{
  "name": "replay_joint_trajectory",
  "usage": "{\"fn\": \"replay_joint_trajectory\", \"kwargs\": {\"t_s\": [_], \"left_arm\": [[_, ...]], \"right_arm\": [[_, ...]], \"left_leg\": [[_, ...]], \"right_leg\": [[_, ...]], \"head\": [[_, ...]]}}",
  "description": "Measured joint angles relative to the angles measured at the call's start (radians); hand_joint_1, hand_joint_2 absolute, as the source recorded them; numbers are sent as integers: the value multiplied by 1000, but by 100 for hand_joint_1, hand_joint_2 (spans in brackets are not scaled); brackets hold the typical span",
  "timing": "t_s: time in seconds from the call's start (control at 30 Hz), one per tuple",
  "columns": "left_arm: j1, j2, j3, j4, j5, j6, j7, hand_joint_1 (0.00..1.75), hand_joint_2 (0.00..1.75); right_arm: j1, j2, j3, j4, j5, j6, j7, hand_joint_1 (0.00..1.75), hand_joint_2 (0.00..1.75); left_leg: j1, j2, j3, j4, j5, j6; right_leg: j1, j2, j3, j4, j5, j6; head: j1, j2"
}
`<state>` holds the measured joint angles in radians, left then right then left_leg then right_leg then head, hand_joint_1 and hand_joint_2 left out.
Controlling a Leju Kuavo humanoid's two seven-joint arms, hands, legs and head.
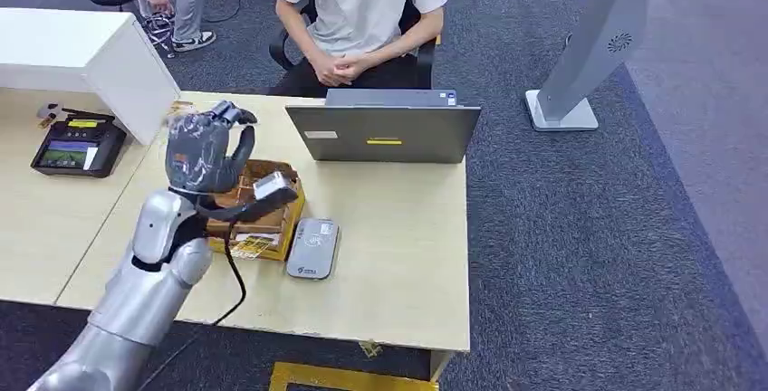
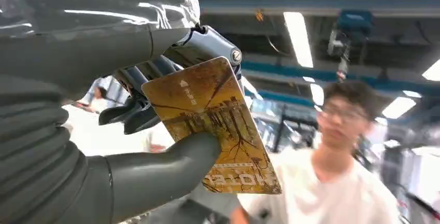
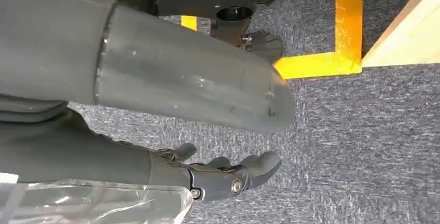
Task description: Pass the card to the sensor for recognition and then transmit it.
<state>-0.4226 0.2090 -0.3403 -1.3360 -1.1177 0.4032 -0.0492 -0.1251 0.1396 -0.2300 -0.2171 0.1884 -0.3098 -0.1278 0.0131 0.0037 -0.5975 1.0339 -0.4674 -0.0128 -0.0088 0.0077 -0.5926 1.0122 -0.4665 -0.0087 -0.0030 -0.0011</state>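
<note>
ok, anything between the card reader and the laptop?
Head view: bare tabletop between the reader and the laptop. The cardboard box sits beside the reader, not between.

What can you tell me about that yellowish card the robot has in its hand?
The card is a thin, flat rectangle with rounded corners, plastic by the look of it. Its face is golden yellow with a brown printed picture, a small white arrow near one end and pale lettering along the other. The left hand holds it raised off the table, the thick grey thumb pressing on its printed face and darker fingers behind it. It sticks out past them, tilted, with nothing else touching it.
</note>
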Motion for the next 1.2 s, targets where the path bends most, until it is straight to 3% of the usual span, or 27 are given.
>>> {"fn": "replay_joint_trajectory", "kwargs": {"t_s": [0.23,0.57,0.7,0.93,1.2], "left_arm": [[86,-9,-88,-91,-14,-85,-13,175,175],[109,-25,-146,-98,-21,-133,-13,175,175],[110,-24,-164,-97,-26,-196,-8,175,175],[106,-43,-214,-46,-46,-290,32,175,175],[87,-76,-247,52,-82,-322,104,175,175]], "right_arm": [[9,0,-17,1,-8,0,-14,0,0],[14,0,-34,1,-10,0,-21,0,0],[16,0,-40,1,-11,0,-24,0,0],[23,0,-53,1,-17,2,-27,0,0],[32,0,-72,1,-20,2,-30,0,0]], "left_leg": [[0,0,0,0,0,0],[0,0,0,0,0,0],[0,0,0,0,0,0],[0,0,0,0,0,0],[0,0,0,0,0,0]], "right_leg": [[0,-1,0,0,0,0],[0,-1,0,0,0,0],[0,-1,0,0,0,0],[0,-1,0,0,0,0],[0,-1,0,0,0,0]], "head": [[0,0],[0,0],[0,0],[0,0],[0,0]]}}
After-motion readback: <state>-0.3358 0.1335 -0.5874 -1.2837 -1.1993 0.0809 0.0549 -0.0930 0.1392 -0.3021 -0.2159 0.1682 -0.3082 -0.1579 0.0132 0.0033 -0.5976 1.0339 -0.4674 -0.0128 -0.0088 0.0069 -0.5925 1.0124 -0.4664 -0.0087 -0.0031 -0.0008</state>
